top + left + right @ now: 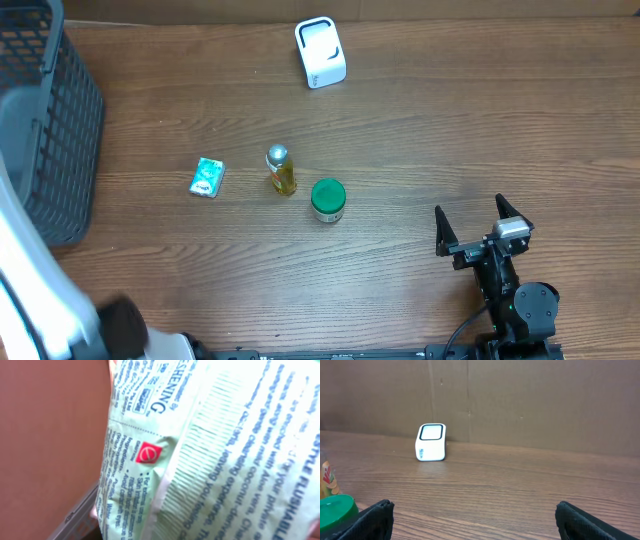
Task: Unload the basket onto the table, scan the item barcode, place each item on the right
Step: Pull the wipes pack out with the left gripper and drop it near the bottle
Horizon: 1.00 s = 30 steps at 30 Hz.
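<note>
From above, the white scanner (320, 52) stands at the table's far edge, window toward the robot, seemingly waiting for a code. A small teal packet (208, 177), a yellow bottle (281, 170) and a green-lidded jar (328, 200) sit in a loose row nearer the robot than the scanner. A dark basket (50, 120) stands well off to its side. The right gripper (469, 206) rests low, well short of the scanner, and only a blurred white stretch of the left arm (30, 280) shows. On the left wrist camera, a pale green wipes packet (210, 450) fills the view, tilted and close to the lens. It is probably lifted for scanning, though no barcode shows and the scanner is out of shot. The left gripper is hidden, so a pinch cannot be confirmed. On the right wrist camera, that arm points level at the scanner, its black fingers (370, 521) spread wide around nothing.
</note>
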{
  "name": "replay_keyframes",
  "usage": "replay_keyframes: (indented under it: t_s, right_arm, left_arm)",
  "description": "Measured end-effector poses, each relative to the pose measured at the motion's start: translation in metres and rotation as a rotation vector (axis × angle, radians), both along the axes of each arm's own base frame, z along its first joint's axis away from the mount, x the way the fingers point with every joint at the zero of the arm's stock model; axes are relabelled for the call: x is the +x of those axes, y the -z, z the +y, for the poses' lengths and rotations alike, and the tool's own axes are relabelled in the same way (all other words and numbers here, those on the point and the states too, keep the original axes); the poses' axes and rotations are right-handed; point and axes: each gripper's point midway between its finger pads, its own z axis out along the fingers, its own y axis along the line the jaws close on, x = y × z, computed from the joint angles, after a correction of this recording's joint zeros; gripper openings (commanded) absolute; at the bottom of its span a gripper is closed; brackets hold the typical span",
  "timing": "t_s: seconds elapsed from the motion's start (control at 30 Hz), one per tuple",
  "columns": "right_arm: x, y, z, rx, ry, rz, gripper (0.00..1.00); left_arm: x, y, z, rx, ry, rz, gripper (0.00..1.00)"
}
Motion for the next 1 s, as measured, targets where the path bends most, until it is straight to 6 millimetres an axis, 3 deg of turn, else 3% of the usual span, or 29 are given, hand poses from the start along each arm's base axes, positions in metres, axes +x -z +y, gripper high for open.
replay_keyframes:
  t_s: [0.1, 0.2, 0.3, 0.6, 0.67, 1.0]
  right_arm:
    - [0.000, 0.000, 0.000, 0.000, 0.000, 0.000, 1.00]
    - [0.000, 0.000, 0.000, 0.000, 0.000, 0.000, 1.00]
    - [0.000, 0.000, 0.000, 0.000, 0.000, -0.001, 1.00]
    - [0.000, 0.000, 0.000, 0.000, 0.000, 0.000, 1.00]
    - [0.000, 0.000, 0.000, 0.000, 0.000, 0.000, 1.00]
    - [0.000, 0.000, 0.000, 0.000, 0.000, 0.000, 1.00]
  left_arm:
    - [-0.041, -0.029, -0.054, -0.015, 0.060, -0.035, 0.35]
    - [-0.061, -0.014, -0.095, -0.087, 0.128, 0.042, 0.33]
    - [-0.067, 0.037, -0.125, -0.195, 0.176, 0.228, 0.31]
    - [-0.040, 0.215, -0.178, -0.344, 0.230, 0.762, 0.36]
    - [-0.043, 0.245, -0.182, -0.365, 0.220, 0.836, 0.38]
    - [-0.063, 0.356, -0.186, -0.443, 0.158, 1.008, 0.42]
